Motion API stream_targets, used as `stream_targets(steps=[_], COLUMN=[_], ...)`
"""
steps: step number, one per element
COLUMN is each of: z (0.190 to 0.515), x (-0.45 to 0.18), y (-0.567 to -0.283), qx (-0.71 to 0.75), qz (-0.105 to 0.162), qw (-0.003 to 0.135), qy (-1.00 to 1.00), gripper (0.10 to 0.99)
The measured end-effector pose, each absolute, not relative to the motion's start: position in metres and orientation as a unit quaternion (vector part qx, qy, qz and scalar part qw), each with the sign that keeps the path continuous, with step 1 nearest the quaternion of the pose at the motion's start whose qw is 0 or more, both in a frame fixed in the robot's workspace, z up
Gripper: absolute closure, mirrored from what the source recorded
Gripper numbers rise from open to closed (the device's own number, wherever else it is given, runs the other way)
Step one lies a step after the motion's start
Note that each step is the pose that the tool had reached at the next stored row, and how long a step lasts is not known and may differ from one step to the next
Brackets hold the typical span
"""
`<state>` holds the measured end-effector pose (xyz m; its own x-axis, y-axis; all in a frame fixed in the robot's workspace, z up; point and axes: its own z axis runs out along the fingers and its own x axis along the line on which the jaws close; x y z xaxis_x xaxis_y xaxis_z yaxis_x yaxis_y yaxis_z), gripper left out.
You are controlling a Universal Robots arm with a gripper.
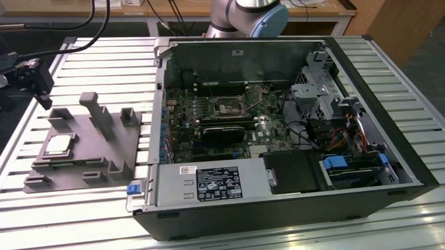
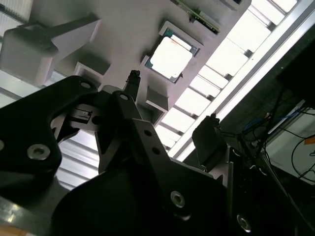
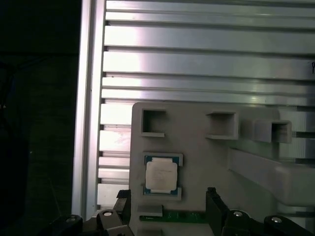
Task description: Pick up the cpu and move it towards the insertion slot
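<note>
The cpu (image 1: 59, 145) is a small silvery square chip lying flat in a recess of the grey fixture block (image 1: 90, 156), at the exterior view's left. It also shows as a pale square in both wrist views (image 3: 161, 177) (image 2: 171, 57). My gripper (image 1: 43, 96) hangs in the air above the far left corner of the fixture, apart from the chip. Its dark fingers (image 3: 214, 202) stand open with nothing between them. The insertion slot (image 1: 228, 107), a dark square in a silver bracket, sits on the motherboard inside the open computer case (image 1: 361, 78).
The fixture has upright posts (image 1: 97, 112) and a thin green board (image 3: 172, 216) lying in it close to the chip. The case's metal walls and power supply (image 1: 208, 185) ring the motherboard. A slatted aluminium table (image 1: 83, 219) carries everything; its left edge drops off near my gripper.
</note>
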<state>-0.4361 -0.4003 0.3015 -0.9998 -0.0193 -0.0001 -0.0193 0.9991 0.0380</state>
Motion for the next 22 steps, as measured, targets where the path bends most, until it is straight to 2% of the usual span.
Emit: stream_targets(steps=[22], z=[0.284], x=[-0.436], y=[-0.400], qx=[0.010], qz=[-0.019], qw=[0.000], qy=[-1.000], gripper=[0.380])
